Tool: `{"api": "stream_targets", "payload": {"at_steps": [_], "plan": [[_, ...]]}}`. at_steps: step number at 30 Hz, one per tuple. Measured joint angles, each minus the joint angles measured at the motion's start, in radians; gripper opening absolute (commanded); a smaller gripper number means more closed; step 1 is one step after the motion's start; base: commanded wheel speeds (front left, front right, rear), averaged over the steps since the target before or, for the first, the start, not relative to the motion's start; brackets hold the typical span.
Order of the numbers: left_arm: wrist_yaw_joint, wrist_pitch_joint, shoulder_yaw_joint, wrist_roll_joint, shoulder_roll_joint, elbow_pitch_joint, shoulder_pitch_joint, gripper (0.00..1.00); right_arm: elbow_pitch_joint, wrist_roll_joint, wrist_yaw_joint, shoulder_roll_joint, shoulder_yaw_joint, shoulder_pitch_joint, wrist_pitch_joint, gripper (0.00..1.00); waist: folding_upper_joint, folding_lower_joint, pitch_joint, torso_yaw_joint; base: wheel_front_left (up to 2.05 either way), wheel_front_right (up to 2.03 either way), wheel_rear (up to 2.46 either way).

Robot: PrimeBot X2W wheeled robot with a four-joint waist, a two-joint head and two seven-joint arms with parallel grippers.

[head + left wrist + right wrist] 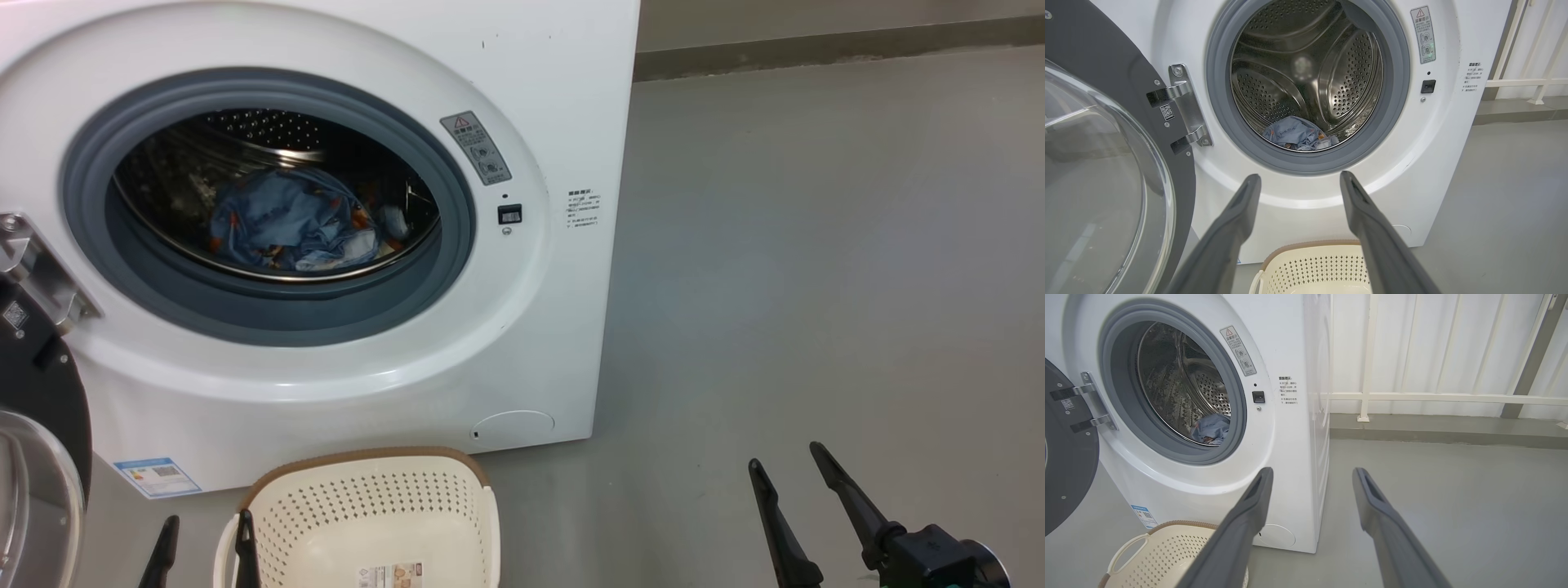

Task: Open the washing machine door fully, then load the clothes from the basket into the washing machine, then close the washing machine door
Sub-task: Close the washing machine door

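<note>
Clothes (286, 224) lie bunched at the bottom of the drum (1306, 69), straight ahead of the left gripper (1299, 176) and beyond its fingertips, inside the washing machine (555, 122). Both hands are empty. The left gripper's two fingers stand wide apart, and so do those of the right gripper (1313, 470), which points past the machine's right corner at bare floor (1453, 498). The basket (367, 506) sits just beneath the left fingers, in front of the machine. What shows of its bottom carries only a label, but its near end is cut off, so I'd say only that it looks emptied. The washing machine door (1094, 183) stands wide open on its hinge (1186, 106), close on the left of the left hand.

By this, closing the door is the step to come. A push on the bulging glass may skid off its smooth curve. The swinging door may clip the basket rim if their paths cross. A blue fold near the grey gasket (1216, 102) could be pinched and stop the latch.
</note>
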Motion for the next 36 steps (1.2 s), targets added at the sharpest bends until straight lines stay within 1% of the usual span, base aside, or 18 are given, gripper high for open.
{"api": "stream_targets", "payload": {"at_steps": [5, 10, 13, 21, 27, 36], "plan": [[0.000, 0.000, 0.002, 0.002, -0.001, 0.000, 0.000, 1.00, -0.004, 0.000, 0.000, 0.000, -0.008, 0.000, 0.000, 1.00, 0.0000, 0.0000, 0.000, -0.002, -0.18, 0.16, 0.02], [0.000, 0.000, 0.009, 0.009, -0.005, 0.000, 0.000, 1.00, -0.009, -0.006, 0.000, 0.000, -0.016, 0.001, 0.008, 1.00, 0.0000, 0.0000, 0.001, -0.005, -0.96, 0.90, 0.06], [-0.007, 0.000, 0.013, 0.009, -0.005, 0.001, -0.001, 1.00, -0.011, -0.007, 0.000, 0.000, -0.017, 0.001, 0.008, 1.00, 0.0000, 0.0000, 0.000, -0.006, -1.53, 1.47, 0.06], [-0.009, 0.000, 0.009, 0.021, -0.013, 0.006, -0.001, 1.00, -0.014, -0.007, 0.000, 0.002, -0.021, 0.007, 0.009, 1.00, 0.0000, 0.0000, -0.002, -0.004, -1.98, 1.92, 0.06], [-0.009, 0.000, 0.011, 0.026, -0.013, 0.006, -0.001, 1.00, -0.014, -0.007, 0.000, 0.003, -0.034, 0.008, 0.009, 1.00, 0.0000, 0.0000, -0.002, -0.003, -1.30, 1.30, 0.00], [-0.009, 0.000, 0.017, 0.040, -0.013, 0.000, -0.002, 1.00, -0.013, -0.008, 0.000, 0.005, -0.050, 0.008, 0.008, 1.00, 0.0000, 0.0000, -0.001, -0.003, -0.39, 0.39, 0.00]]}}
